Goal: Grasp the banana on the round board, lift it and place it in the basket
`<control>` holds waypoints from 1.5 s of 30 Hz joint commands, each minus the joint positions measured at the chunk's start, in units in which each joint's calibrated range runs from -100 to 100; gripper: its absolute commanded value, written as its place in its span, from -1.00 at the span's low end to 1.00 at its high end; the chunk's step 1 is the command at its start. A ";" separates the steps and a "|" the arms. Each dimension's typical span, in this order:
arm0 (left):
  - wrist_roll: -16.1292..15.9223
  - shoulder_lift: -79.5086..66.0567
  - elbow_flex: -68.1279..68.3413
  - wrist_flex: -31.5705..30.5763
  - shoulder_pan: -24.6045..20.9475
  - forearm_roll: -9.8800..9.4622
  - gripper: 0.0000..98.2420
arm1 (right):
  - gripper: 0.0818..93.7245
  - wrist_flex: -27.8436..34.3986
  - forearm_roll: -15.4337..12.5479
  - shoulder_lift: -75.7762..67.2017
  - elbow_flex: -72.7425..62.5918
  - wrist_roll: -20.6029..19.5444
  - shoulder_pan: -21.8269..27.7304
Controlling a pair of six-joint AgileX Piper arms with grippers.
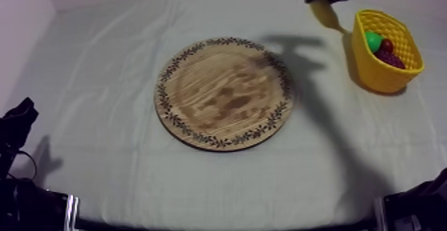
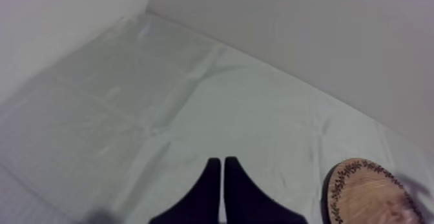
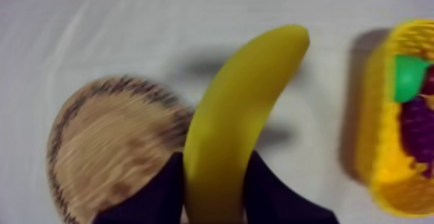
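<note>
One wooden board [image 1: 225, 92] lies mid-table, cut off at the edge in both wrist views. One yellow basket [image 1: 386, 74] partly hides three fruits: grapes [image 1: 391, 58], a green fruit [image 1: 373, 41] and a small red fruit [image 1: 386, 45]. One banana [image 3: 248, 97] hangs just beside the basket, pinched in the right gripper [image 3: 216, 168]. The left gripper [image 2: 223, 168] has its fingers pressed together.

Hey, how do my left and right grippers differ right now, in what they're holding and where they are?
The left gripper has its jaws together on nothing; the right gripper has its jaws closed round the banana. The left gripper is over bare cloth beside the wooden board; the right gripper is beside the yellow basket, past the board. Both have black jaws.
</note>
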 commanded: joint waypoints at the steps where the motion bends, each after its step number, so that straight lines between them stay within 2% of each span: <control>1: 0.00 0.04 0.00 0.00 -0.01 -0.02 -1.00 | -0.63 -1.39 -0.10 -0.75 0.89 0.92 5.54; 8: 0.00 0.04 0.00 0.00 -0.01 -0.02 -1.00 | -0.60 -3.90 0.37 -1.05 2.85 1.97 12.43; 14: 0.00 0.04 0.00 0.00 -0.01 -0.02 -1.00 | -0.55 -5.89 1.30 -0.59 4.97 2.23 16.02; 17: 0.00 0.04 0.00 0.00 -0.01 -0.02 -1.00 | -0.45 -6.92 1.89 -0.59 6.77 2.00 17.00; 23: 0.00 0.04 0.00 0.00 -0.01 -0.02 -1.00 | -0.12 -7.87 2.16 -1.76 9.41 1.87 18.40; 27: 0.00 0.04 0.00 0.00 -0.01 -0.02 -1.00 | -0.05 -8.02 1.81 -3.23 10.48 2.65 19.34; 35: 0.00 0.04 0.00 0.00 -0.01 -0.02 -1.00 | -0.13 -8.27 0.59 -12.10 14.37 5.37 19.67; 42: 0.00 0.04 0.00 0.00 -0.01 -0.02 -1.00 | -0.30 -8.59 -0.63 -24.27 20.77 7.46 17.82; 45: 0.00 0.04 0.00 0.00 -0.01 -0.02 -1.00 | -0.45 -10.37 -0.92 -29.69 25.07 8.18 16.81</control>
